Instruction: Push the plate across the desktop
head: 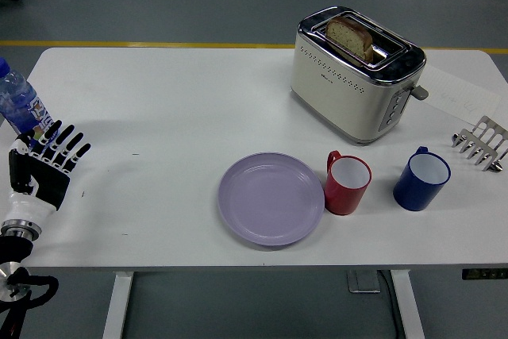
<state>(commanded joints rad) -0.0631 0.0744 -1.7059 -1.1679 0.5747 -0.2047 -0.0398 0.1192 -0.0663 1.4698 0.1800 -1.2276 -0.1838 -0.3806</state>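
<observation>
Lavender plate (271, 198) lying flat in the lower middle of the frame, close to the near edge of the white table (198, 101). Just to its right, a red mug (347, 184), rim nearly touching the plate's edge, handle turned up-left. Further right, a blue mug (421, 179), apart from the red one. Above both, toward the upper right, a cream and chrome toaster (355, 74) with a slice of bread (350, 36) standing up out of one slot. At the far right edge, a metal toast rack (479, 144) beside a sheet of paper (460, 94).

Left hand (40, 168) at the lower left edge of the frame, well apart from the plate, fingers (70, 148) spread and released, grasping nothing, pointing up-right. Just above it, partly behind the fingertips, a water bottle (17, 104) with a blue label at the left edge.
</observation>
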